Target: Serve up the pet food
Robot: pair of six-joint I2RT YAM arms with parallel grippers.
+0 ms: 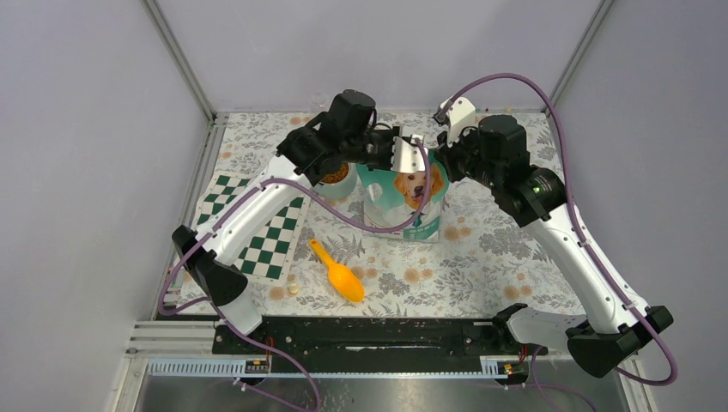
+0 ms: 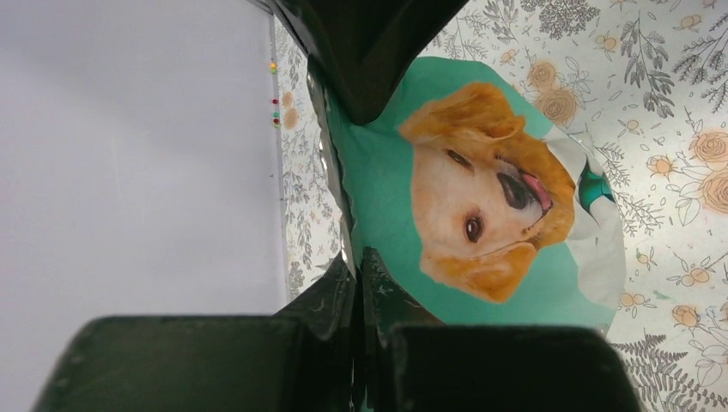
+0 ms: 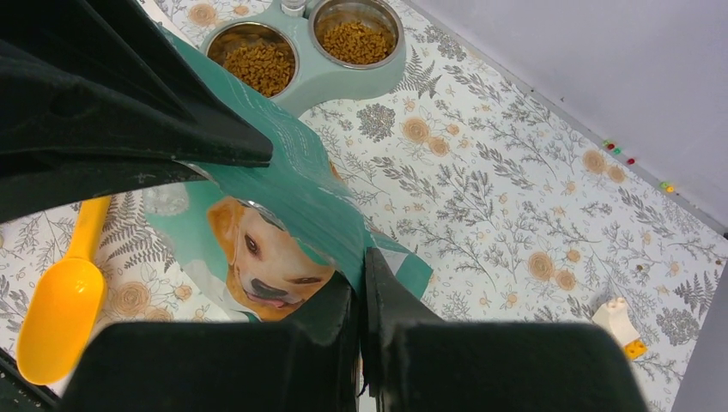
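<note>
The teal-and-white pouch [image 1: 403, 204] with a golden dog stands upright mid-table. My left gripper [image 1: 410, 153] is shut on the pouch's top edge from the left; in the left wrist view the gripper [image 2: 360, 257] pinches the seam above the dog print [image 2: 481, 215]. My right gripper [image 1: 442, 159] is shut on the same top edge from the right, and the right wrist view shows the gripper [image 3: 360, 266] pinching the pouch [image 3: 292, 197]. Orange-brown kibble [image 3: 262, 64] fills both steel bowls of a pale green double feeder [image 3: 330, 81], which the left arm partly hides in the top view [image 1: 336, 178].
An orange scoop [image 1: 339, 273] lies in front of the pouch and also shows in the right wrist view [image 3: 60, 300]. A green-and-white chequered mat [image 1: 257, 230] lies at the left. A small white block [image 3: 616, 319] sits on the floral cloth [image 1: 498, 249].
</note>
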